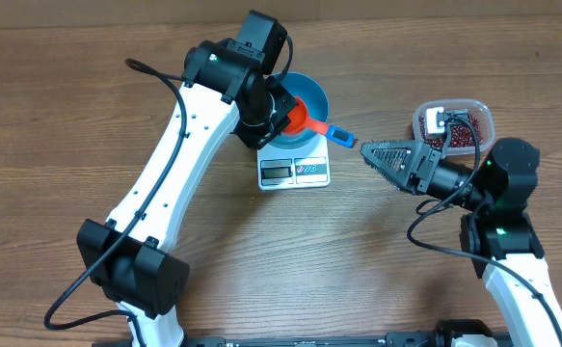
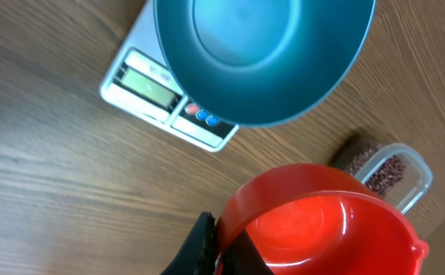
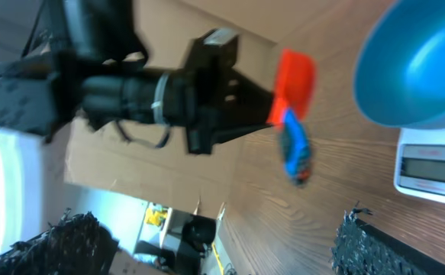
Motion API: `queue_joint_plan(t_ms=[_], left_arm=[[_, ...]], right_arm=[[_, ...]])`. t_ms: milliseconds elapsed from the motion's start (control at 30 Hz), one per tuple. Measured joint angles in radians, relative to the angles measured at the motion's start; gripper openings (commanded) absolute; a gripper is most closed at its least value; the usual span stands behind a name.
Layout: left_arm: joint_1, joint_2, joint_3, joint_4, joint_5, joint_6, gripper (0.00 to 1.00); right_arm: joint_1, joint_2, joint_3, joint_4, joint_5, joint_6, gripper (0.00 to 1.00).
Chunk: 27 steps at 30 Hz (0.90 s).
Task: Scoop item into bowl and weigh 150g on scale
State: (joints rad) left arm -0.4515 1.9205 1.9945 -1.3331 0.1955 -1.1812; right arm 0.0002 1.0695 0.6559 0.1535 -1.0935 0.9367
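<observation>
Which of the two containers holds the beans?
The clear plastic container, with red-brown beans inside; the blue bowl on the scale is empty.

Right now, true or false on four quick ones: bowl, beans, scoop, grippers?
1. The bowl sits on the scale. True.
2. There are beans in the bowl. False: it looks empty; the beans are in the clear container.
3. The left gripper holds the scoop. True.
4. The right gripper is shut on the scoop's handle. False: it is open beside the handle's tip, holding nothing.
</observation>
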Motion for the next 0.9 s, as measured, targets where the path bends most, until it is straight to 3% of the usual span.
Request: queue_joint_plan(t_ms=[433,900], left_arm=[[-0.011,0.0,0.0,-0.028,0.109,-0.097,0.04],[-0.105,0.0,0.0,-0.064,0.054,-0.293,0.04]], right_arm=[[0.0,0.036,0.0,-0.011,0.017,-0.017,1.0],[0.0,0.036,0.0,-0.014,0.084,-0.019,1.0]])
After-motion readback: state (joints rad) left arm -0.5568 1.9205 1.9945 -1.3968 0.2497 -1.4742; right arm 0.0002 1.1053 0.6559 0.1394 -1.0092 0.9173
